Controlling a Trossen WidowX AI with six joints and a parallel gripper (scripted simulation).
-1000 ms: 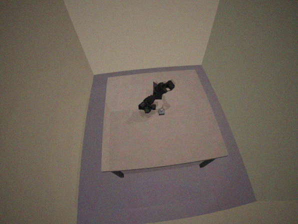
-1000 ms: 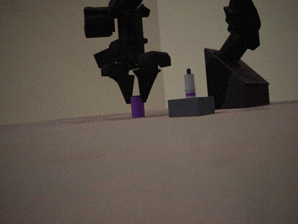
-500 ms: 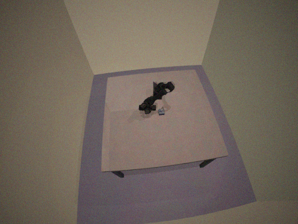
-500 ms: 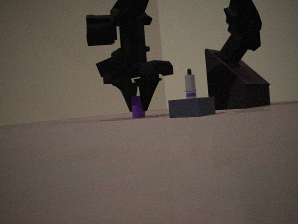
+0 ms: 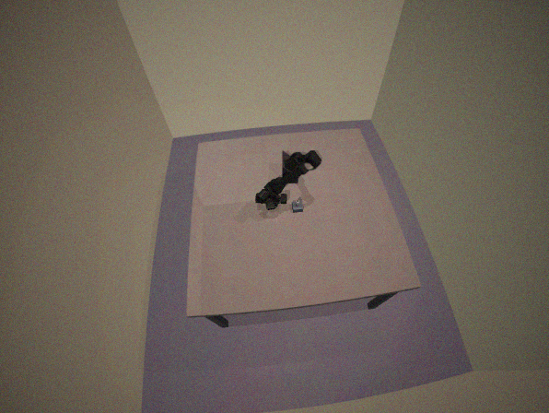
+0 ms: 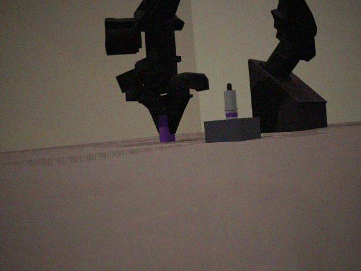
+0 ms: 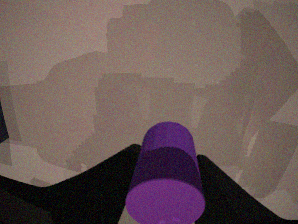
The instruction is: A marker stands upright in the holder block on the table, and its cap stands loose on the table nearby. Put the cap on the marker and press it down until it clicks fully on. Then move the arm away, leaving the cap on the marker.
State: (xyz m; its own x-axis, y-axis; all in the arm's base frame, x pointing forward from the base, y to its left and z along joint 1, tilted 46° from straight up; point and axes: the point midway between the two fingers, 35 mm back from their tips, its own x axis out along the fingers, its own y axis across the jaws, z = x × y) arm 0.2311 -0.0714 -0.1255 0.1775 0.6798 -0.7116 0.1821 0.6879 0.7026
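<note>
The purple cap stands upright on the table. My gripper is down over it and shut on the cap, one dark finger on each side. The marker stands upright in the grey holder block, a short way to the right of the cap in the exterior view. Its dark tip is bare, with a purple band near the block.
The arm's dark base stands behind and to the right of the holder block. The table's edges are far from the objects in the top view.
</note>
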